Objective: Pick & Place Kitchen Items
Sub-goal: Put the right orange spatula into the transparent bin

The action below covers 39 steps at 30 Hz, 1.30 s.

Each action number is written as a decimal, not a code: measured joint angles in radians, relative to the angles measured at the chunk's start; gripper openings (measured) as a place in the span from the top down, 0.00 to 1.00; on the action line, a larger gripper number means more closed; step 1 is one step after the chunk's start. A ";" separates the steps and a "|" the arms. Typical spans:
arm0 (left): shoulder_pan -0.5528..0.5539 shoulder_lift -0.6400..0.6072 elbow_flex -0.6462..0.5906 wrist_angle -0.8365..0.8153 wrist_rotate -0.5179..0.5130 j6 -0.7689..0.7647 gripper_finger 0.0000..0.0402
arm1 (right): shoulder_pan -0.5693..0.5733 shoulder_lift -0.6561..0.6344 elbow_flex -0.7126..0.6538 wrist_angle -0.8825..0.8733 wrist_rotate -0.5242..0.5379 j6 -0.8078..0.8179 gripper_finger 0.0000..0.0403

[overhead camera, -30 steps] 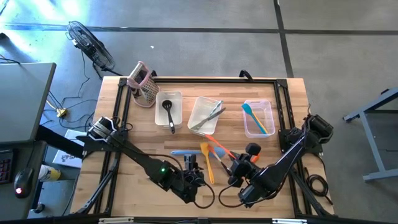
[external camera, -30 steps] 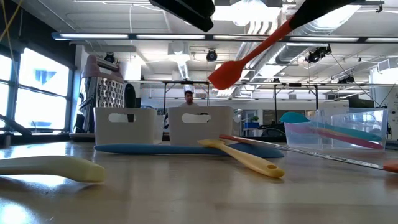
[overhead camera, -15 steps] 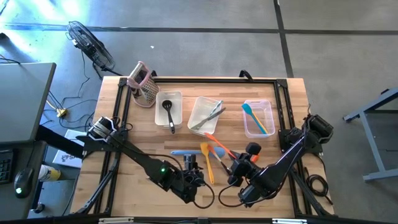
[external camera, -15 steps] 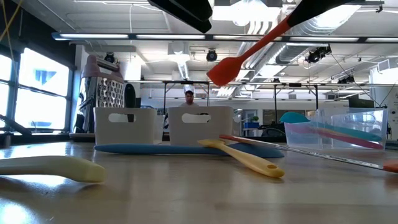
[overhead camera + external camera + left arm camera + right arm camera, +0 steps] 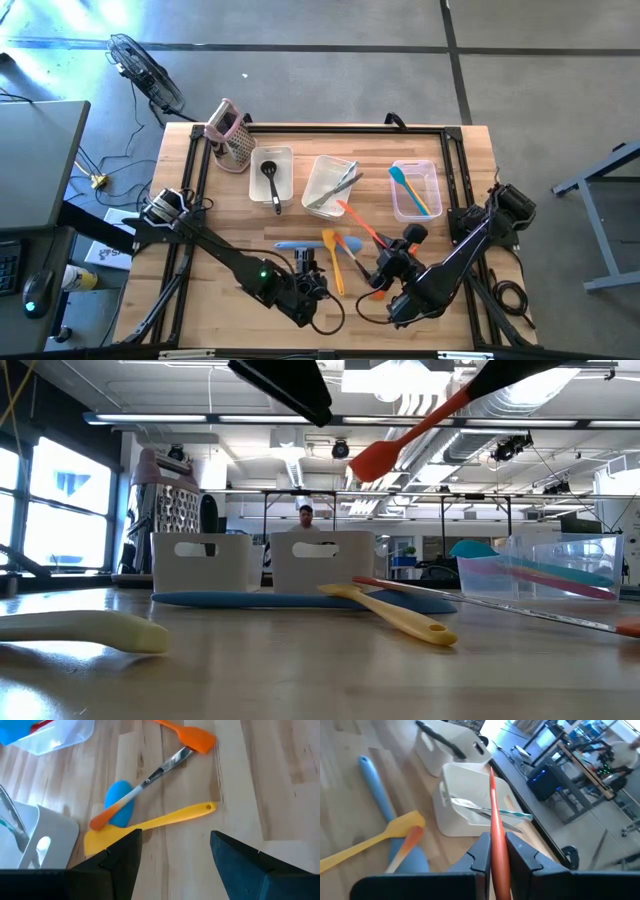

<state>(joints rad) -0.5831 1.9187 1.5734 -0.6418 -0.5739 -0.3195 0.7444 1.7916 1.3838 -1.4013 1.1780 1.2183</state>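
The right gripper [image 5: 385, 285], clamped on the red spatula [image 5: 362, 225], holds its handle end toward the middle bin [image 5: 322, 196]. The left gripper [image 5: 312, 270] waits, fingers apart.

Overhead, table-level and wrist views share table [image 5: 215, 220]

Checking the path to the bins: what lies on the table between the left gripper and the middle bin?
In the high view, the yellow spatula and blue spatula lie between the open left gripper and the middle bin.
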 joint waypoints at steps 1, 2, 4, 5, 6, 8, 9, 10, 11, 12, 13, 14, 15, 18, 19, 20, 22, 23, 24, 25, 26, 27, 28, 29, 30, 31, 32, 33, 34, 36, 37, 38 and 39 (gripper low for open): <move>0.000 0.008 0.001 0.005 0.002 0.000 0.43 | 0.000 0.000 0.000 -0.020 0.002 0.025 0.93; 0.002 0.015 0.002 0.012 0.005 0.000 0.43 | 0.000 0.000 0.000 -0.045 0.002 0.052 0.93; 0.006 0.030 -0.001 -0.001 0.005 0.001 0.43 | 0.000 0.000 0.000 -0.096 0.001 0.117 0.93; 0.007 0.038 -0.001 -0.004 0.008 0.001 0.43 | 0.000 0.000 0.000 -0.123 0.000 0.151 0.93; 0.008 0.045 -0.001 0.007 0.013 0.002 0.43 | 0.000 0.000 0.000 -0.150 -0.001 0.186 0.93; 0.014 0.050 0.000 -0.001 0.017 0.002 0.43 | 0.000 -0.001 0.000 -0.170 -0.005 0.233 0.93; 0.014 0.054 -0.001 0.001 0.025 0.002 0.43 | 0.000 -0.002 0.000 -0.169 -0.005 0.234 0.93; 0.016 0.058 0.000 0.008 0.036 0.000 0.43 | 0.000 -0.006 0.000 -0.168 -0.006 0.230 0.93; 0.021 0.060 0.000 0.006 0.042 0.001 0.43 | 0.000 -0.013 0.000 -0.168 -0.006 0.229 0.93; 0.021 0.061 0.000 0.000 0.043 0.000 0.43 | -0.002 -0.018 0.000 -0.169 -0.006 0.229 0.93; 0.020 0.061 0.000 0.002 0.045 0.000 0.43 | -0.005 -0.025 0.000 -0.169 -0.007 0.229 0.93; 0.020 0.061 0.000 0.005 0.044 0.000 0.43 | -0.007 -0.033 0.000 -0.169 -0.008 0.228 0.93; 0.020 0.061 0.000 0.005 0.044 0.000 0.43 | -0.007 -0.045 0.000 -0.168 -0.010 0.227 0.93; 0.020 0.061 0.000 0.001 0.045 0.000 0.43 | -0.014 -0.089 0.000 -0.171 -0.002 0.218 0.93; 0.020 0.061 0.000 0.000 0.045 0.000 0.43 | -0.015 -0.104 0.000 -0.170 -0.004 0.208 0.93; 0.020 0.061 0.000 -0.003 0.045 0.000 0.43 | -0.017 -0.119 0.000 -0.169 -0.007 0.195 0.93; 0.020 0.061 0.000 -0.007 0.046 0.000 0.43 | -0.029 -0.147 0.000 -0.170 -0.007 0.169 0.93; 0.020 0.061 0.000 -0.008 0.046 0.000 0.43 | -0.034 -0.161 0.000 -0.171 -0.010 0.155 0.93; 0.020 0.061 0.000 -0.009 0.047 0.000 0.43 | -0.039 -0.177 -0.003 -0.168 -0.014 0.143 0.93; 0.020 0.061 0.000 -0.012 0.050 -0.001 0.43 | -0.046 -0.193 -0.010 -0.168 -0.020 0.138 0.93; 0.020 0.061 0.000 -0.017 0.055 -0.002 0.43 | -0.056 -0.210 -0.020 -0.171 -0.028 0.138 0.93; 0.020 0.061 0.000 -0.020 0.063 -0.003 0.43 | -0.066 -0.227 -0.032 -0.170 -0.033 0.138 0.93; 0.020 0.061 0.000 -0.020 0.068 -0.004 0.43 | -0.075 -0.245 -0.051 -0.169 -0.037 0.139 0.93; 0.020 0.061 0.000 -0.021 0.071 -0.004 0.43 | -0.083 -0.263 -0.074 -0.170 -0.048 0.146 0.93; 0.020 0.061 0.000 -0.023 0.072 -0.004 0.43 | -0.092 -0.280 -0.101 -0.169 -0.059 0.159 0.93; 0.020 0.061 0.000 -0.026 0.072 -0.004 0.43 | -0.102 -0.296 -0.131 -0.170 -0.066 0.181 0.93; 0.020 0.061 0.000 -0.032 0.072 -0.006 0.43 | -0.113 -0.312 -0.160 -0.170 -0.074 0.202 0.93; 0.020 0.061 0.000 -0.037 0.072 -0.011 0.43 | -0.119 -0.329 -0.194 -0.170 -0.082 0.228 0.93; 0.020 0.061 0.000 -0.044 0.072 -0.018 0.43 | -0.123 -0.344 -0.228 -0.171 -0.088 0.260 0.93; 0.020 0.061 0.000 -0.057 0.072 -0.026 0.43 | -0.124 -0.360 -0.290 -0.172 -0.092 0.338 0.93; 0.020 0.061 0.000 -0.060 0.073 -0.026 0.43 | -0.122 -0.360 -0.316 -0.172 -0.102 0.377 0.93; 0.020 0.061 0.000 -0.063 0.072 -0.026 0.43 | -0.117 -0.360 -0.339 -0.171 -0.116 0.409 0.93; 0.020 0.061 0.000 -0.065 0.072 -0.026 0.43 | -0.109 -0.358 -0.362 -0.169 -0.129 0.434 0.93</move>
<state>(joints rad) -0.5632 1.9797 1.5738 -0.7068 -0.5014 -0.3454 0.6357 1.4333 1.0217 -1.5707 1.0487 1.6521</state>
